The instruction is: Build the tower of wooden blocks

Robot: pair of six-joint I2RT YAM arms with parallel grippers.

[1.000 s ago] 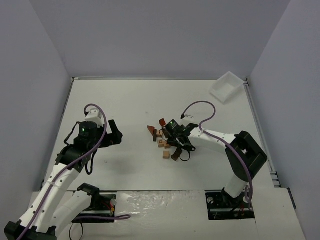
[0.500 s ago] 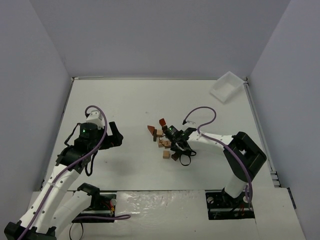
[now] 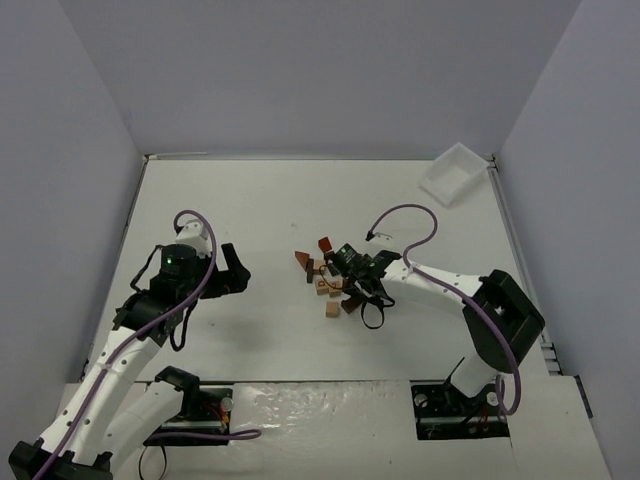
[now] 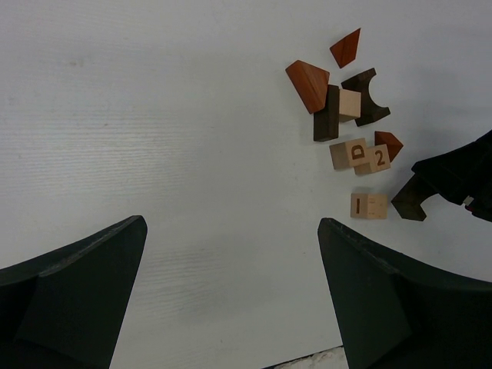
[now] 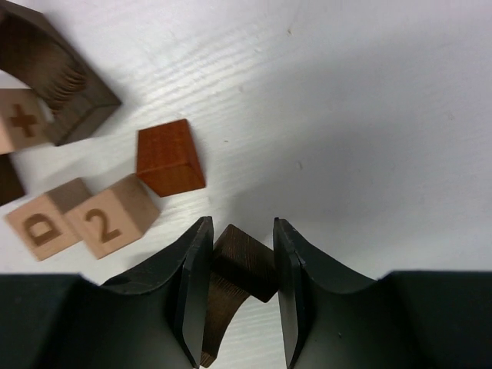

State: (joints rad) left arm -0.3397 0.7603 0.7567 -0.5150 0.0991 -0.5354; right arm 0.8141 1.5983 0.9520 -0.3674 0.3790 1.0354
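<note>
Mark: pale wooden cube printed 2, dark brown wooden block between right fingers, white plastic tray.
pale wooden cube (image 5: pixel 108 225): right wrist, printed face.
dark brown wooden block (image 5: pixel 242 265): right wrist, visible face.
white plastic tray (image 3: pixel 452 174): top external, inner floor.

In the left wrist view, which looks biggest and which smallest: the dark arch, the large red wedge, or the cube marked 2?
1. The dark arch and the large red wedge: too alike to rank.
2. The cube marked 2: clearly the smallest.
All three lie close together on the table, so nearness hardly matters.

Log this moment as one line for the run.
right jaws: closed on dark brown block | left jaws: open, empty | wood blocks: loose cluster on table
</note>
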